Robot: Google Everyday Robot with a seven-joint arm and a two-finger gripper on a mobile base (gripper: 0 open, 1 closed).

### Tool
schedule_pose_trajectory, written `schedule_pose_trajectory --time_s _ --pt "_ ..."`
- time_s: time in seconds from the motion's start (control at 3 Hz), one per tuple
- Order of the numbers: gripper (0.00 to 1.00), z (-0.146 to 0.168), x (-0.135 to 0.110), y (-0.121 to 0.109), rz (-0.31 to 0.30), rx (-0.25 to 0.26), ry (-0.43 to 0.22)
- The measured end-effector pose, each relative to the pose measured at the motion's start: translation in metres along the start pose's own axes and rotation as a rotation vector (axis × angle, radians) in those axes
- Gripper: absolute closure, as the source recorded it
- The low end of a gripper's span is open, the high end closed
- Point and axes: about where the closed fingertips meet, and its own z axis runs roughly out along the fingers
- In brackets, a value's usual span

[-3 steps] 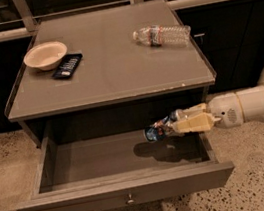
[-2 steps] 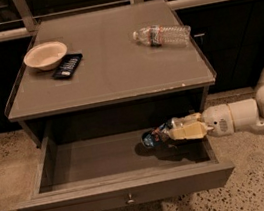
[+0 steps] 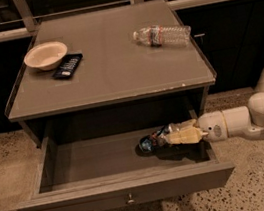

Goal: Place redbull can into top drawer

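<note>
The top drawer (image 3: 78, 201) of the grey cabinet is pulled out, its flat front panel with a small knob (image 3: 130, 197) facing the camera. The redbull can (image 3: 151, 141) lies on its side inside the drawer, right of centre, blue and silver, with its end pointing left. My gripper (image 3: 170, 136) reaches in from the right, low inside the drawer, with its fingers around the can's right part. The can appears to rest on or just above the drawer floor.
On the cabinet top lie a cream bowl (image 3: 45, 55), a dark flat packet (image 3: 67, 66) beside it, and a clear plastic water bottle (image 3: 163, 35) on its side at back right. My white arm (image 3: 256, 118) crosses the drawer's right wall. Speckled floor surrounds the cabinet.
My gripper has lowered with the can deeper into the drawer and shifted slightly left. The arm has dropped toward the drawer's right wall.
</note>
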Motion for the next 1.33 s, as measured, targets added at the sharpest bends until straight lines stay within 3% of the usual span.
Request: schedule_pose_trajectory --time_s 1.0,1.33 --pt "0.13 0.0001 0.0000 0.0000 0.000 0.000 0.000" --pt "0.00 0.0002 0.0000 0.0001 0.000 0.000 0.000"
